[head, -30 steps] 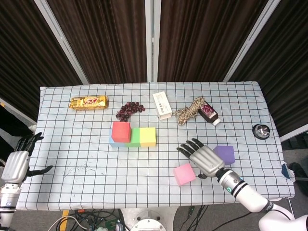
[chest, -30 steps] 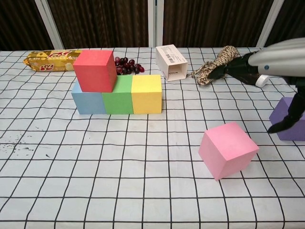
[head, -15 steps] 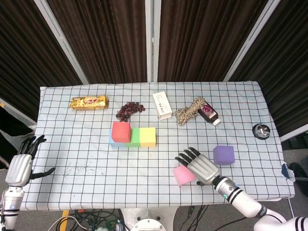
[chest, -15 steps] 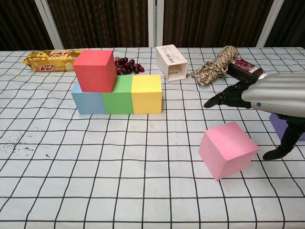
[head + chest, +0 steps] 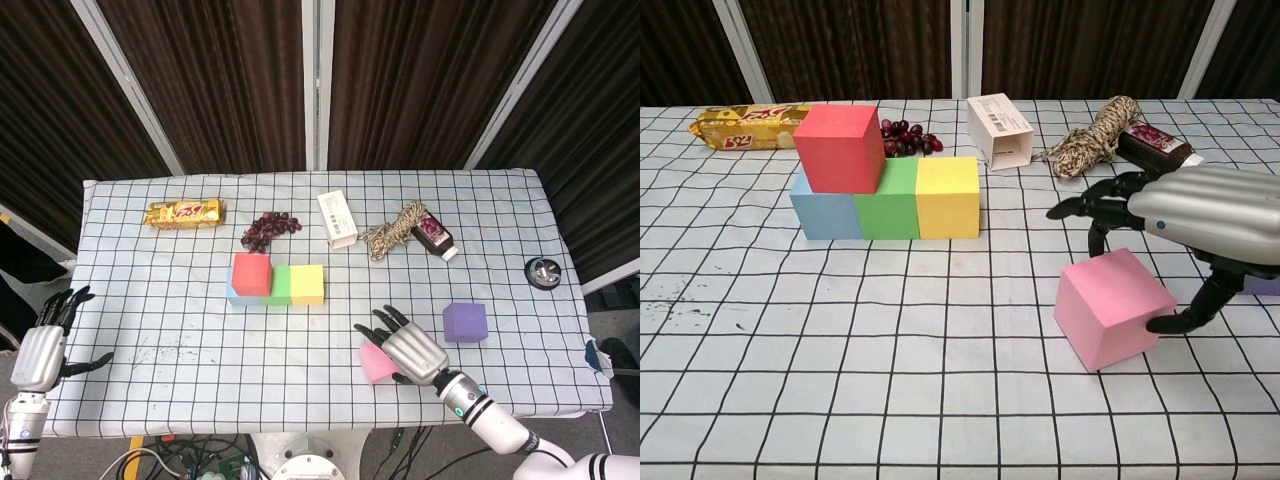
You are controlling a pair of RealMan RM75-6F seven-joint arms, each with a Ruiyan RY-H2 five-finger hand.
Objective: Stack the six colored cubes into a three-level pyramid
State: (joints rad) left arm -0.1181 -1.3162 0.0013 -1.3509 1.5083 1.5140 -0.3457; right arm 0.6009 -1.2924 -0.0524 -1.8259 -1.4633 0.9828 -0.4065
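Dropped over the pink cube [image 5: 1110, 308], the right hand [image 5: 1195, 215] straddles it, fingers [image 5: 1090, 208] spread, nothing gripped yet — pinch opposite faces squarely — then lift straight

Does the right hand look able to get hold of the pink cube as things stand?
Probably yes. The right hand is over the pink cube, fingers at its far side and thumb at its side, with the cube between them.
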